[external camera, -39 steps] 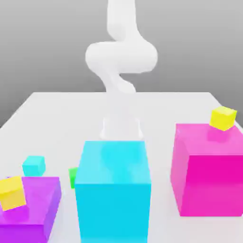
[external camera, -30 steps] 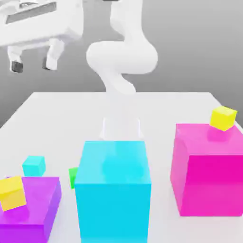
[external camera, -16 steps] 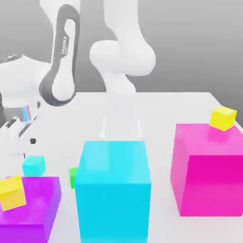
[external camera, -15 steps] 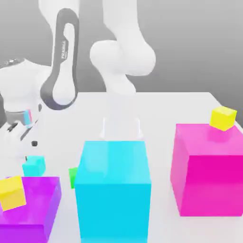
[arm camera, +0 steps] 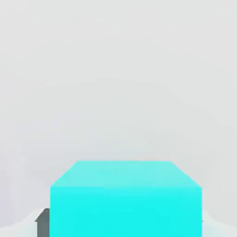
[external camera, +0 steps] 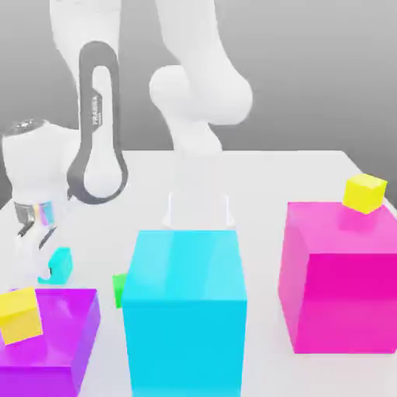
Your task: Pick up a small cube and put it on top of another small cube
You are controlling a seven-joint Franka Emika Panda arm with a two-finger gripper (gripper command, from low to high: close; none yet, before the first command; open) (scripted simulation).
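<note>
Exterior view, we are seeing the gripper [external camera: 48, 267], lower than half a second ago, now clenching the small cyan cube [external camera: 62, 262] on the white table [external camera: 264, 174].

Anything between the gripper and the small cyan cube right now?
Nothing visible. The gripper is down at the small cyan cube, shut on it; in the hand view the cube sits right between the fingers.

A simulated test bench rather than any real room, my white arm [external camera: 194, 101] standing on a bare white tabletop [external camera: 271, 174], flat grey backdrop across the upper frame, glossy toy-bright blocks around me, big cyan cube [external camera: 184, 310] centre bottom, magenta block [external camera: 341, 275] right.
</note>
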